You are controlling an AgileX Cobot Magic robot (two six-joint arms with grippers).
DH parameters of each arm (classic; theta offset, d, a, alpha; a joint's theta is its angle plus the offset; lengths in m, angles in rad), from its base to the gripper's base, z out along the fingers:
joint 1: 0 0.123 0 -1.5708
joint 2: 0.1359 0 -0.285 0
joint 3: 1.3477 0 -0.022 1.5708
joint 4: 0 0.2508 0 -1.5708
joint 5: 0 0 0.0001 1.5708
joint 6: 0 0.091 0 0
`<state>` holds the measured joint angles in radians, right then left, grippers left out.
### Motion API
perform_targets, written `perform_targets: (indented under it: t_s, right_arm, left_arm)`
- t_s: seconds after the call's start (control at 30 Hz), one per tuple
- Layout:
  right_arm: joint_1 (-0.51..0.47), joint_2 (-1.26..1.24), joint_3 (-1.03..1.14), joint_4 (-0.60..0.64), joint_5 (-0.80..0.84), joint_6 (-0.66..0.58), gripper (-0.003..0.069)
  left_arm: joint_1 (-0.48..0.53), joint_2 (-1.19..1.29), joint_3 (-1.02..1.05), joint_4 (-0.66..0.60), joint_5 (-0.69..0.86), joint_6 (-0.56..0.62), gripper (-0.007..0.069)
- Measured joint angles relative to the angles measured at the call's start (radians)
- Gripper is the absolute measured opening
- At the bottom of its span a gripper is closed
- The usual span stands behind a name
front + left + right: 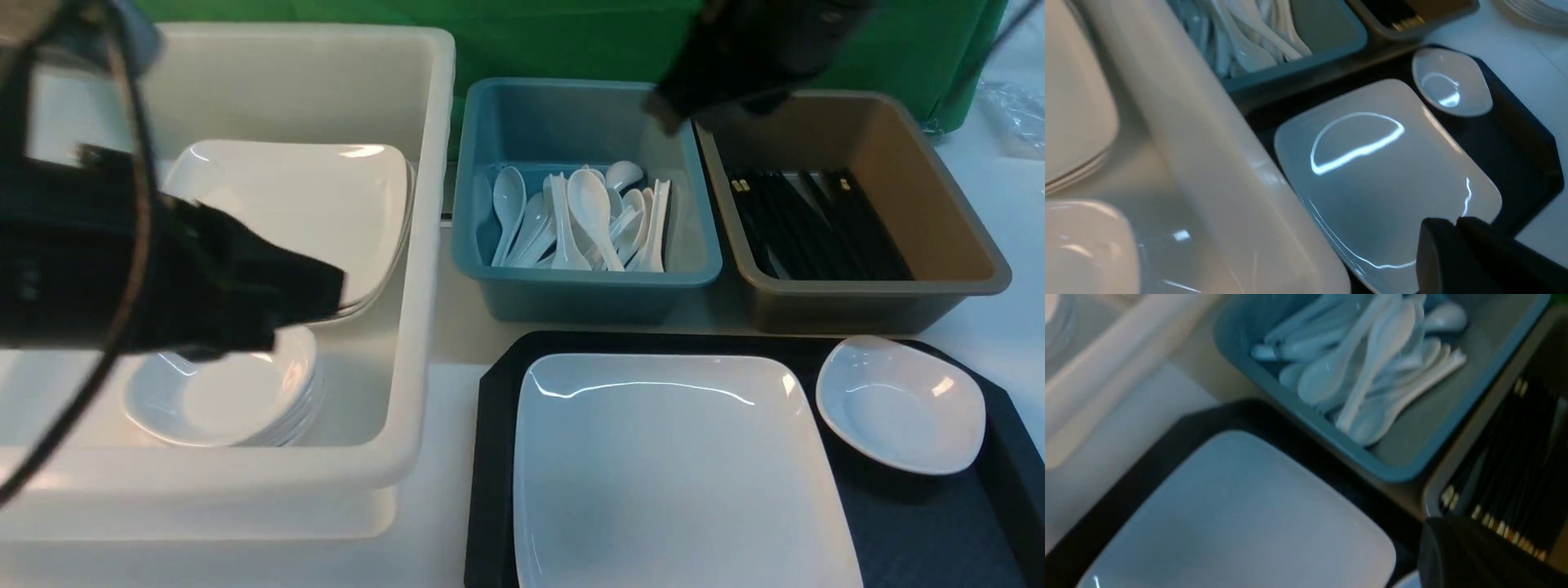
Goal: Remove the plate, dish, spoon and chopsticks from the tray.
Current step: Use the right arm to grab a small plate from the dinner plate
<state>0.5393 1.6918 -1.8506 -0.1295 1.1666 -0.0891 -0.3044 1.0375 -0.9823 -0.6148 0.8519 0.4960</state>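
Note:
The black tray [922,531] lies at the front right. On it sit the large white plate [678,474] and, to its right, the small white dish [898,404]. White spoons [588,220] lie in the blue tub [490,163], and black chopsticks [816,224] lie in the brown tub [922,180]. My left gripper [331,286] hangs shut and empty above the white tub [424,327], with its tips [1455,222] over the plate's [1384,175] near corner. My right gripper [665,114], blurred, hovers high between the blue and brown tubs, shut and holding nothing [1449,524].
The big white tub on the left holds a stack of square plates [310,204] and a stack of small dishes [229,400]. A green cloth hangs behind the tubs. White table surface shows to the right of the tray.

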Motion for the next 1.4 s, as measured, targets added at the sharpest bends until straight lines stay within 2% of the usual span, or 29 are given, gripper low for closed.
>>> perform_targets:
  t_s: [0.17, 0.27, 0.33, 0.37, 0.4, 0.53, 0.6, 0.93, 1.4]
  right_arm:
    - [-0.170, -0.111, 0.314, 0.036, -0.006, -0.003, 0.0064]
    - [-0.243, -0.149, 0.494, 0.036, -0.031, -0.003, 0.0118]
    - [-0.275, -0.153, 0.588, 0.035, -0.056, -0.003, 0.0202]
    - [-0.276, -0.153, 0.603, 0.033, -0.059, -0.003, 0.0221]
    - [-0.280, -0.151, 0.650, 0.019, -0.089, -0.003, 0.0296]
    - [-0.281, -0.133, 0.739, -0.029, -0.192, -0.003, 0.0510]
    - [-0.281, -0.120, 0.757, -0.033, -0.234, -0.005, 0.0563]
    - [-0.283, 0.006, 0.763, -0.040, -0.339, -0.008, 0.0577]
    - [-0.283, 0.128, 0.765, -0.043, -0.440, -0.008, 0.0575]
  left_arm:
    - [-0.232, 0.134, -0.005, 0.109, -0.060, -0.093, 0.0015]
    - [-0.338, 0.217, -0.039, 0.149, -0.084, -0.139, 0.0015]
    - [-0.395, 0.276, -0.079, 0.159, -0.093, -0.152, 0.0015]
    - [-0.399, 0.286, -0.083, 0.161, -0.093, -0.152, 0.0015]
    - [-0.423, 0.316, -0.107, 0.164, -0.099, -0.155, 0.0015]
    - [-0.454, 0.383, -0.143, 0.171, -0.137, -0.155, 0.0015]
    - [-0.455, 0.402, -0.146, 0.174, -0.169, -0.150, 0.0015]
    - [-0.455, 0.459, -0.153, 0.176, -0.440, -0.053, 0.0015]
    - [-0.455, 0.469, -0.156, 0.176, -0.468, -0.050, 0.0015]
